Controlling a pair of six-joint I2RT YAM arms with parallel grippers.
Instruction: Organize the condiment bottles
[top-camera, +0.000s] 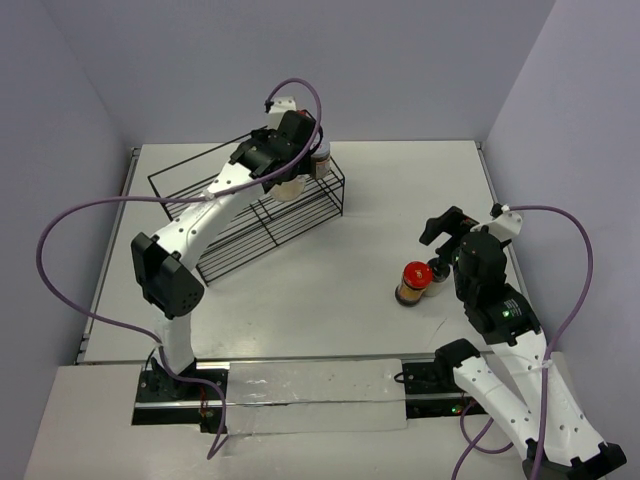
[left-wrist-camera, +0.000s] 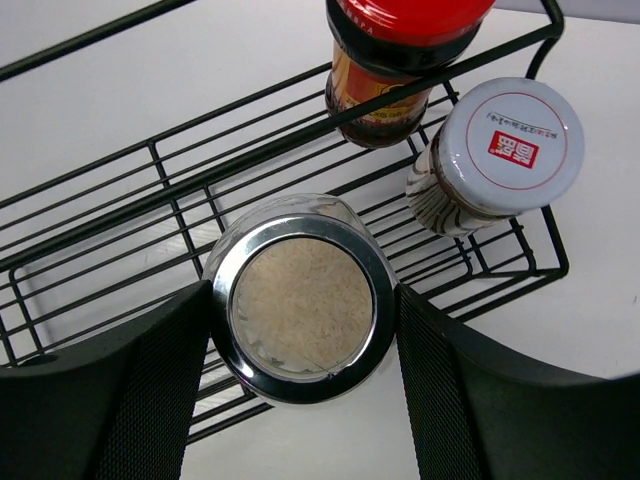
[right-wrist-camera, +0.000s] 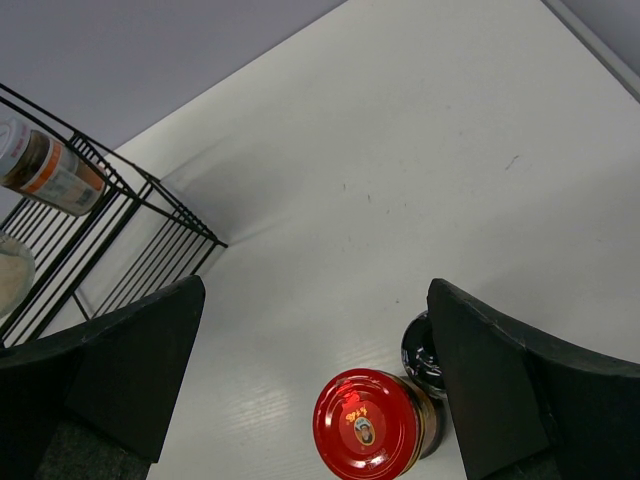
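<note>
My left gripper (left-wrist-camera: 302, 310) is shut on a clear jar of pale grains (left-wrist-camera: 302, 297) with a chrome-rimmed lid, over the black wire rack (left-wrist-camera: 120, 215). Both pads press its sides. In the top view this jar (top-camera: 290, 187) hangs at the rack's right end. Just beyond it in the rack stand a red-lidded brown jar (left-wrist-camera: 400, 60) and a grey-lidded dark jar (left-wrist-camera: 505, 150). My right gripper (right-wrist-camera: 315, 300) is open above the table on the right. Below it stand another red-lidded jar (right-wrist-camera: 368, 422) and, touching it, a black-lidded jar (right-wrist-camera: 420, 350).
The rack (top-camera: 250, 225) lies slanted across the back left of the white table (top-camera: 350, 300). Grey walls close the table in at the back and on both sides. Purple cables loop off both arms.
</note>
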